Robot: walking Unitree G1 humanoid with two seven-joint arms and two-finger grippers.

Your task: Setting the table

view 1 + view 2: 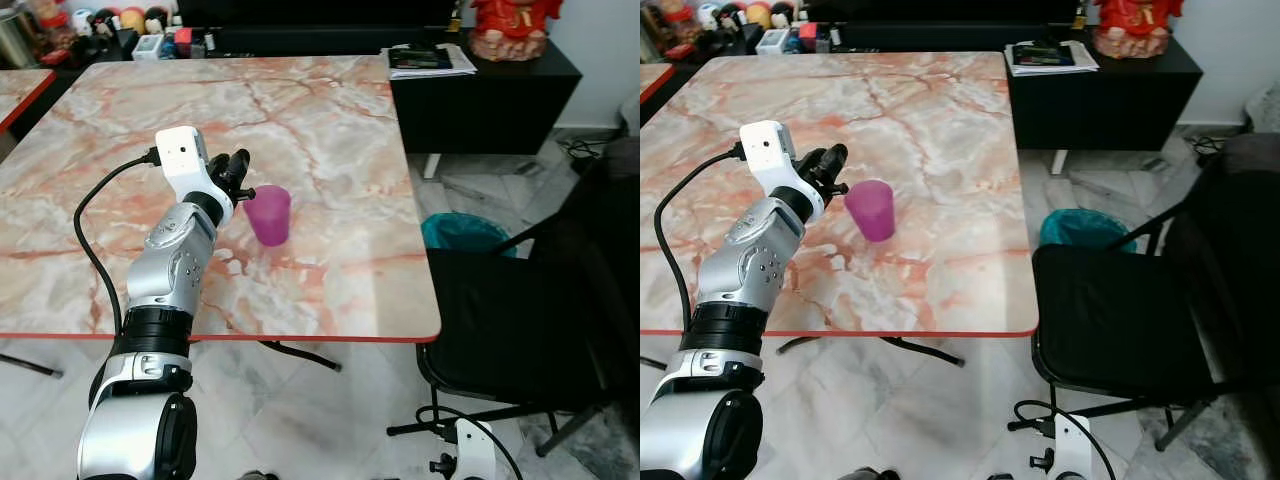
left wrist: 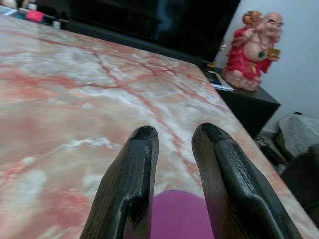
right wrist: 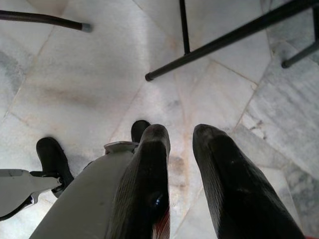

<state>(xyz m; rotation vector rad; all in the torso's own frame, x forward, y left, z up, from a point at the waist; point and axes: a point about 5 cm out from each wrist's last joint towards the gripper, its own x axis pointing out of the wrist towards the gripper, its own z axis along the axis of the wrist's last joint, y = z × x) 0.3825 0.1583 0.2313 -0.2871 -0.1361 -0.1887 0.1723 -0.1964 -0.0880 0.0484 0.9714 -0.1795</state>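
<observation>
A purple cup stands upright on the pink-veined marble table, toward the near right part of the top and well in from the red-trimmed edge. The left gripper reaches over the table from the robot's left and is held in the air, higher than the cup's rim; its two black fingers are a little apart with nothing between them, and in the left wrist view the cup's purple top shows just below and beyond the fingertips. The right gripper hangs low beside the robot, pointing down at the pale tiled floor, its fingers likewise slightly apart and empty. To the right of the table stands a black chair, with a teal bin behind it. A black sideboard beyond the table's far right corner carries a stack of papers and a red figurine.
</observation>
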